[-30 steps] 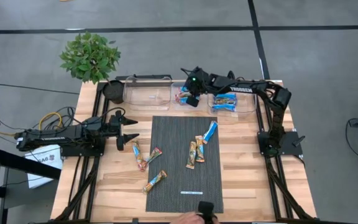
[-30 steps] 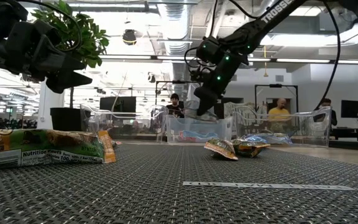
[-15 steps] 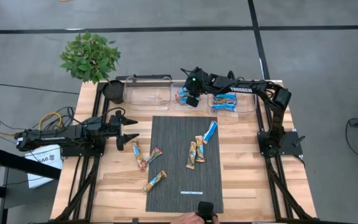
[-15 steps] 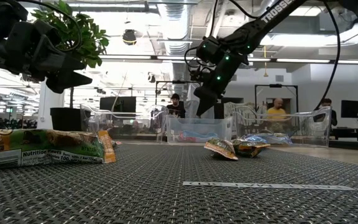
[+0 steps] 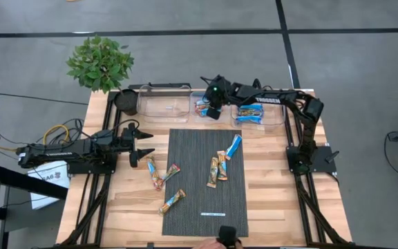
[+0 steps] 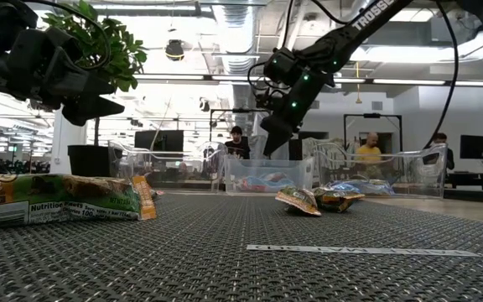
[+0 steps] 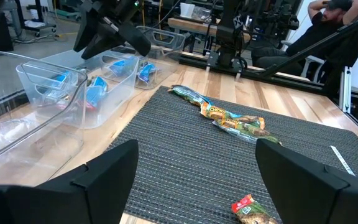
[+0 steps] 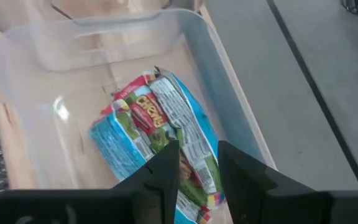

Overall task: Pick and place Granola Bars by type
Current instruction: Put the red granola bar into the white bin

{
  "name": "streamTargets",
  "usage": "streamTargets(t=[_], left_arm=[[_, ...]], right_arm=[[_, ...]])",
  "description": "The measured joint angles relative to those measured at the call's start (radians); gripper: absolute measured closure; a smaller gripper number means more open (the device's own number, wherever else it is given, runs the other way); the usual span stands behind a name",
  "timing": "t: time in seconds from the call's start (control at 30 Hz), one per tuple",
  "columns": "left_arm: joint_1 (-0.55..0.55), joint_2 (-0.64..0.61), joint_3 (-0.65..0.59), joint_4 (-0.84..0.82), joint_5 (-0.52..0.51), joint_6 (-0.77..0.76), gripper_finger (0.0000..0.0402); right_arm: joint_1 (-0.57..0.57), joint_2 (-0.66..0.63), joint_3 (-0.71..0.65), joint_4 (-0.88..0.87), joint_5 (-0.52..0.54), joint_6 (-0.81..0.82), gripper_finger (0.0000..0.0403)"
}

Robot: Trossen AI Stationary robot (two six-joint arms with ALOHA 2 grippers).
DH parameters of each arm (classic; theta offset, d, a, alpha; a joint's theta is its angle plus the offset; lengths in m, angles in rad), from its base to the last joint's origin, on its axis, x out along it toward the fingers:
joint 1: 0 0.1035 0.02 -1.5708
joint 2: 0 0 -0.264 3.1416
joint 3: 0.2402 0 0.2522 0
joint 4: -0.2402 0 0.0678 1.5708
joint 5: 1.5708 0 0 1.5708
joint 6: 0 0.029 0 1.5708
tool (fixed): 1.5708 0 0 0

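moved: my right gripper (image 8: 196,163) parted narrowly, dropping a blue-and-red bar (image 8: 157,140) into the middle bin (image 8: 222,68).
left gripper (image 5: 146,142): wide, waiting.

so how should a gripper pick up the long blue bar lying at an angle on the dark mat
Grip the long blue wrapped bar across its narrow middle, coming straight down from above. It lies flat and diagonal on the dark woven mat, its sides clear, so turn the fingers square to its length.
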Motion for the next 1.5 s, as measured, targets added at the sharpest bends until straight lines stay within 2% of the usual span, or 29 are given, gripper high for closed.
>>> streamTargets(t=[0.37,0.47,0.7,0.87,1.3,1.5], left_arm=[[0.0,0.0,0.0,0.0,0.0,0.0,0.0084],[0.0,0.0,0.0,0.0,0.0,0.0,0.0084],[0.0,0.0,0.0,0.0,0.0,0.0,0.0084],[0.0,0.0,0.0,0.0,0.0,0.0,0.0084],[0.0,0.0,0.0,0.0,0.0,0.0,0.0084],[0.0,0.0,0.0,0.0,0.0,0.0,0.0084]], right_arm=[[0.086,-0.061,0.0,0.006,-0.011,0.002,0.03],[0.126,-0.11,-0.039,0.008,-0.011,0.002,0.03],[0.246,-0.269,-0.245,0.106,-0.015,0.018,0.03],[0.315,-0.399,-0.416,0.199,-0.014,0.142,0.03],[0.41,-0.746,-0.767,0.206,-0.01,0.563,0.0301],[0.474,-0.919,-0.933,0.238,-0.012,0.591,0.0301]])
